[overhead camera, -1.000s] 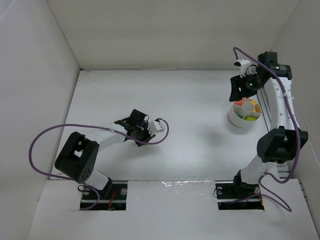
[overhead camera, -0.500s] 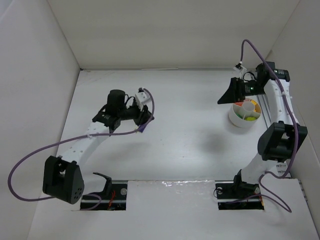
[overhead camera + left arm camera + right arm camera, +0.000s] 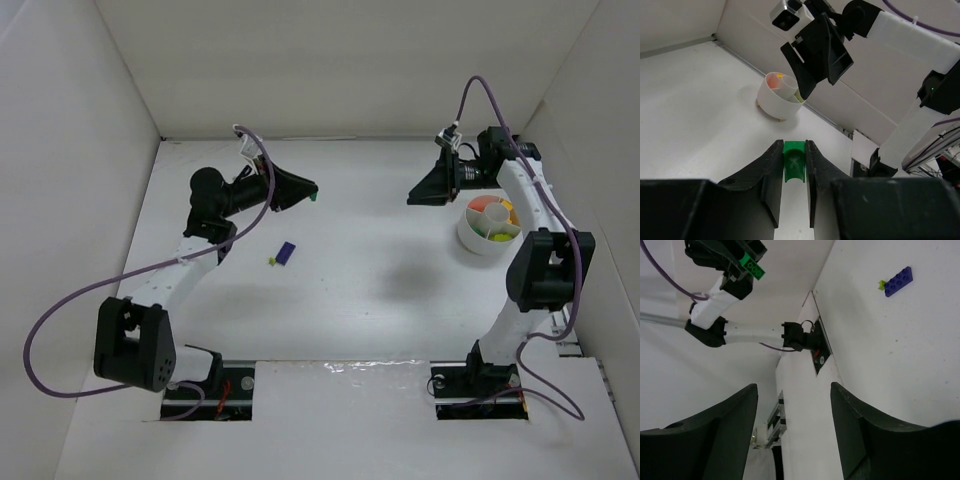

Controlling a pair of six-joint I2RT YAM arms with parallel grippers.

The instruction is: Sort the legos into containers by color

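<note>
While the left hand (image 3: 308, 190) clenches a green brick (image 3: 794, 165) between its fingertips and holds it in the air over the far left part of the tabletop (image 3: 380, 300), the right hand (image 3: 415, 197) hangs released, fingers spread with nothing between them, just left of the bowl (image 3: 468, 238). The two hands point toward each other across the far side of the tabletop, well apart. The bowl, round and white, stands by the right wall, and its wedge compartments around a white cylinder (image 3: 493, 215) hold orange (image 3: 487, 204), yellow (image 3: 508, 212) and lime (image 3: 497, 237) pieces. A purple brick (image 3: 286, 253) lies flat on the tabletop left of centre, nearer the arm bases than the left hand, with a small lime brick (image 3: 271, 261) just beside its end; whether the two touch cannot be told. In the right wrist view both bricks show at upper right, and the green brick shows stud side out in the left hand at upper left. In the left wrist view the bowl lies beyond the held brick, and the right hand hangs above it.
</note>
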